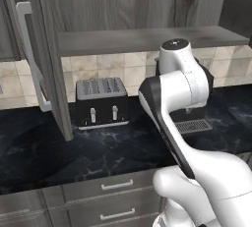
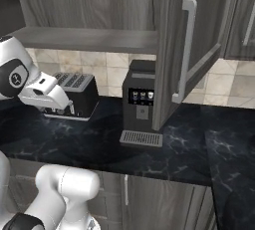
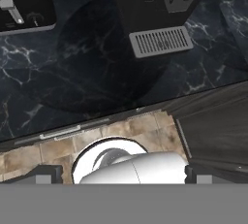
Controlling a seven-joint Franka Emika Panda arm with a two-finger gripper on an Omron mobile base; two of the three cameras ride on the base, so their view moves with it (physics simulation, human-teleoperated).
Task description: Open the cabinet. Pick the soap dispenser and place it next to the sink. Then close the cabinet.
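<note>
The pincer point(image 2: 65, 104) hangs low over the dark counter point(image 1: 118, 147), turned downward, with its two fingertips point(image 3: 48, 173) spread as wide as they go and nothing between them. In the hand view the counter and the drawer fronts lie ahead of it.

The cabinet point(image 1: 147, 39) sits above and beyond the pincer, and both its doors are swung out. The left door point(image 1: 49, 69) stands up and to the left of the pincer. The right door point(image 2: 172, 50) stands well off to its right, past the coffee machine point(image 2: 142, 99). Each door's long silver handle point(image 2: 187, 50) runs vertically. The toaster point(image 2: 77, 92) is further back than the pincer, off to its left.

Opening looks done, so I judge the next step to be picking up the soap dispenser. Where it stands I cannot tell from here. Presumably it is inside the cabinet, higher than the bottom board overhead. If so, the one arm has to lift the pincer and turn it from pointing down to pointing into the opening between the doors.
</note>
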